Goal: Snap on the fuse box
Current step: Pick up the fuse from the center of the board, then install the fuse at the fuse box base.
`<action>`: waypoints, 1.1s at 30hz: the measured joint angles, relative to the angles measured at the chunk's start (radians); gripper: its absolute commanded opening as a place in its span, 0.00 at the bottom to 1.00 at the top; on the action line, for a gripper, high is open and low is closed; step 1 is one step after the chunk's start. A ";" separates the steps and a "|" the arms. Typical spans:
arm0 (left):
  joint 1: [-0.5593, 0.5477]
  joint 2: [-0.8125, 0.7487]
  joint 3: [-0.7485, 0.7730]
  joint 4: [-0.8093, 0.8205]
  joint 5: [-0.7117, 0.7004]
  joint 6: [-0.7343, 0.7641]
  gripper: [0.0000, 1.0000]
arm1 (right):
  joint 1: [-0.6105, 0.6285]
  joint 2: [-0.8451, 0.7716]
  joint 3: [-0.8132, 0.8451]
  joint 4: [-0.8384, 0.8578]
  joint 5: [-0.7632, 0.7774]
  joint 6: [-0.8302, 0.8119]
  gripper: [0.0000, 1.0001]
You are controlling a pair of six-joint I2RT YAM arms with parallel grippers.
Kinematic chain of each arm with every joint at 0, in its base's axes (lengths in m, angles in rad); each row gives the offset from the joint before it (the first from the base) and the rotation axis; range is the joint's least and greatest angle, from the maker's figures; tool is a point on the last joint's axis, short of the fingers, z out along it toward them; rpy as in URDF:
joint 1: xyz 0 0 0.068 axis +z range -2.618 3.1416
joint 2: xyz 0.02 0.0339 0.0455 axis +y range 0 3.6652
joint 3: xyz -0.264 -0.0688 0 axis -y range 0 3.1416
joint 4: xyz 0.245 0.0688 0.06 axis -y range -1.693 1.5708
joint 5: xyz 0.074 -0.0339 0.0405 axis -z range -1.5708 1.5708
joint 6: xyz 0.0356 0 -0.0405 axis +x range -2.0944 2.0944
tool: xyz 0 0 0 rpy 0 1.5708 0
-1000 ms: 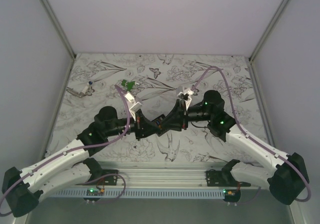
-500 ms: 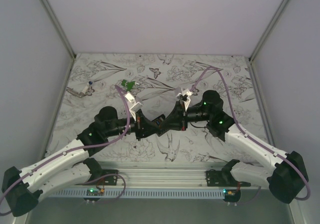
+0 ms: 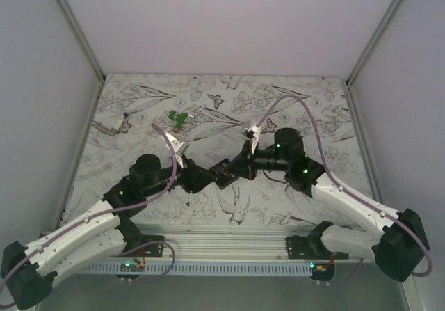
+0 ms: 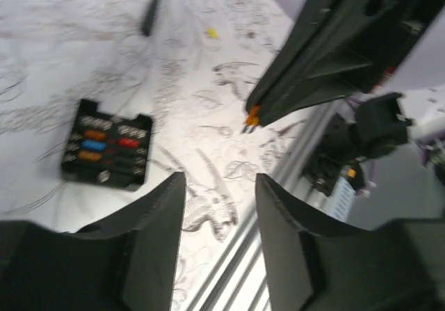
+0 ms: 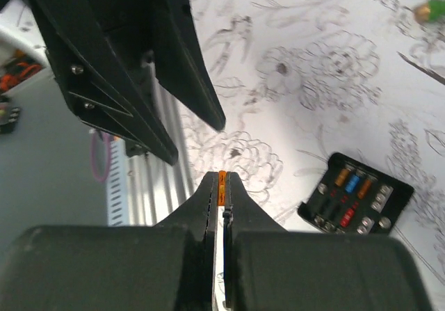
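1. The fuse box (image 4: 106, 152) lies flat on the tabletop (image 3: 313, 116) with its face up. Orange, blue and red fuses show in its slots, and it has bare tabletop on every side.
2. The left jaws stand part open with nothing between them. They hover above the tabletop, and in their own view the box is just off to the left.
3. The right jaws are pinched tight on a small orange fuse (image 5: 222, 179), held by its thin edge at the very tips. They are raised off the tabletop and apart from the box.
4. The two sets of jaws face each other with their tips near but not touching, leaving only a narrow gap between them.
5. A metal rail (image 3: 229, 236) runs along the near edge, close below both wrists.
6. A thin black tool (image 4: 149, 15) and a yellow speck (image 4: 211, 33) lie well beyond the box. A green piece (image 3: 177, 118) sits toward the far left, well apart.
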 measured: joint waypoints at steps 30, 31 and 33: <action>0.291 0.045 -0.062 -0.338 -0.302 -0.206 0.99 | 0.314 0.344 -0.040 0.034 0.960 0.039 0.00; 0.292 0.046 -0.062 -0.338 -0.301 -0.210 1.00 | 0.316 0.353 -0.042 0.044 0.969 0.041 0.00; 0.294 0.047 -0.062 -0.338 -0.299 -0.214 1.00 | 0.319 0.372 -0.045 0.059 0.982 0.043 0.00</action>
